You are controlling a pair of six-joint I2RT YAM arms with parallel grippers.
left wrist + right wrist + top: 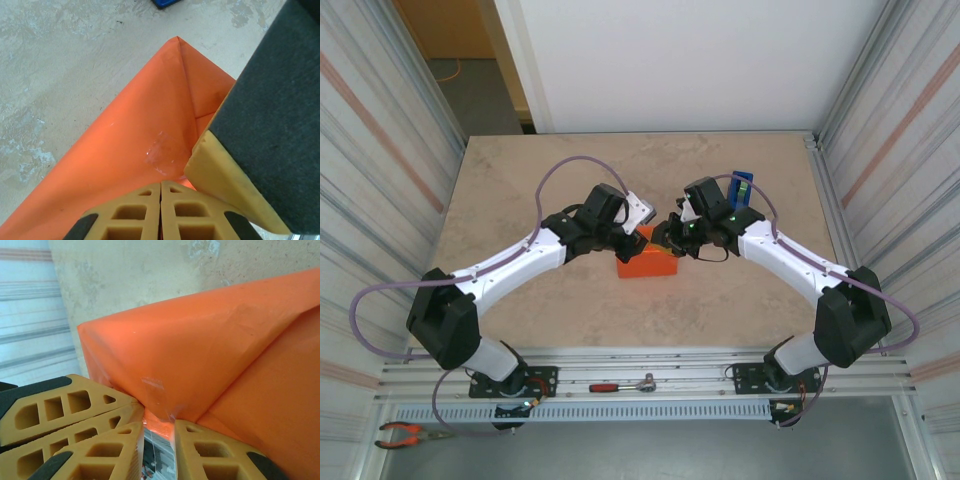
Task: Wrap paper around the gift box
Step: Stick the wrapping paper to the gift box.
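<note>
On the table (520, 180), the gift box (645, 265) lies against the closed left gripper (160, 186) and slightly parted right gripper (159, 426).

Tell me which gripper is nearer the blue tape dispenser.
Right. The right gripper is at the right end of the gift box, with the blue tape dispenser close behind its wrist. The left gripper is over the box's left part, farther off.

A beige, mottled stone-look tabletop (520, 190) spreads across the middle. A striped pale fabric curtain hangs at nine o'clock, and its twin curtain at three. A smooth white back wall (690, 60) closes twelve o'clock. Towards eleven, an ochre wall (445, 28) meets grey floor (470, 90). A slotted aluminium rail (650, 362) crosses six o'clock. The light is soft and even.
</note>
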